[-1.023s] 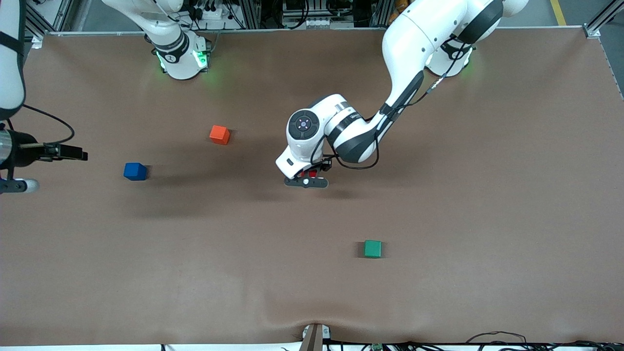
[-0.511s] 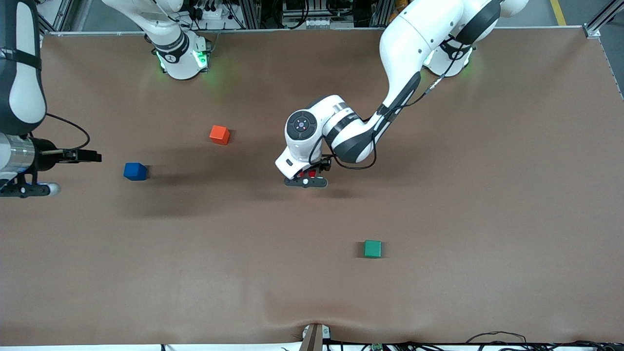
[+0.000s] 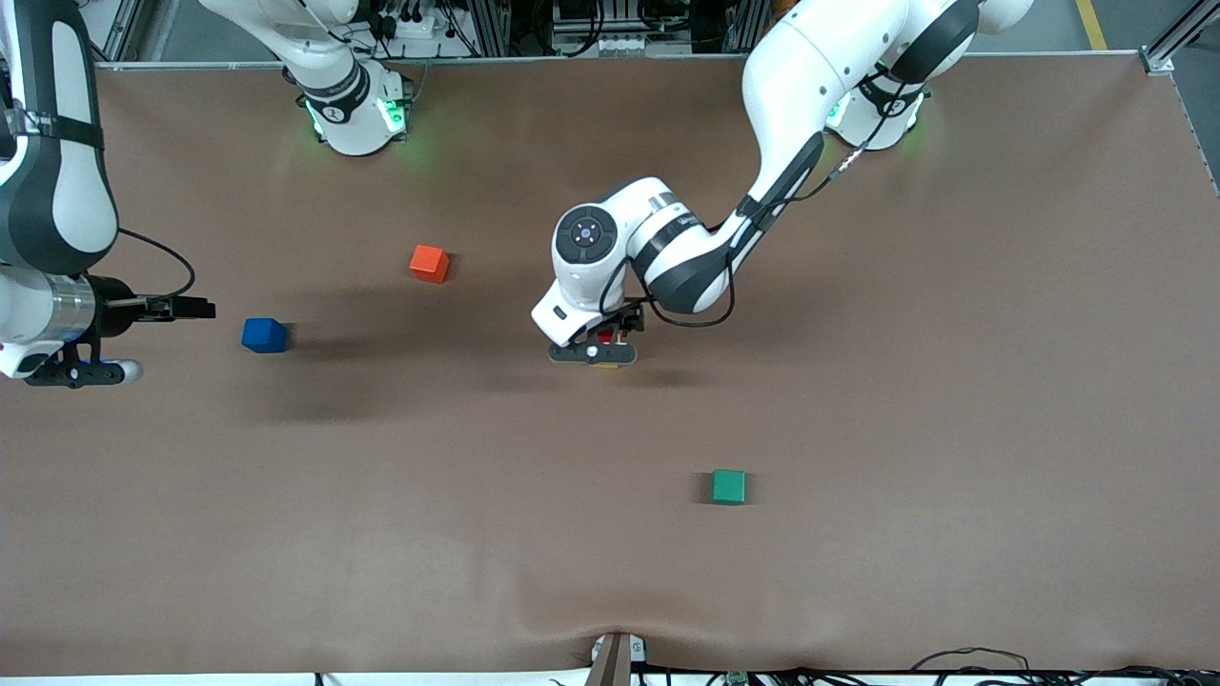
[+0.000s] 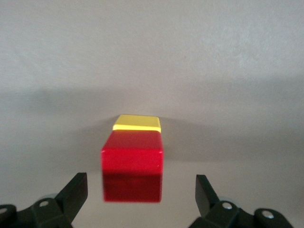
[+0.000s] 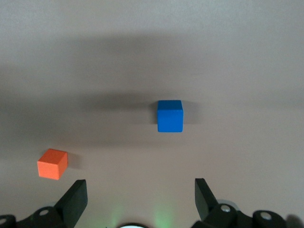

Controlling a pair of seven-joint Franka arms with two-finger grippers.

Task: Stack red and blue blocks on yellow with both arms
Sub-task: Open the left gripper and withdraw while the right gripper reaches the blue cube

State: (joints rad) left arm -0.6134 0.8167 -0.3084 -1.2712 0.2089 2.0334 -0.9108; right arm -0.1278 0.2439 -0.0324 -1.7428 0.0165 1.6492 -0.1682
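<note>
The red cube (image 4: 132,161) rests on the yellow cube (image 4: 137,122) mid-table, slightly offset so a strip of the yellow top shows. My left gripper (image 4: 141,183) is open above them, fingers wide on either side of the red cube and not touching it. In the front view the left gripper (image 3: 599,341) hides most of the stack and only a bit of the red cube (image 3: 604,335) shows. The blue cube (image 3: 264,334) sits on the table toward the right arm's end and shows in the right wrist view (image 5: 170,115). My right gripper (image 3: 52,348) is open and empty in the air beside it.
An orange-red cube (image 3: 429,263) lies farther from the front camera than the blue cube and shows in the right wrist view (image 5: 52,163). A green cube (image 3: 729,486) lies nearer to the front camera than the stack. The table (image 3: 953,381) is brown.
The right arm has moved in from the table's end toward the blue cube. The left hand has shifted slightly over the stack.
</note>
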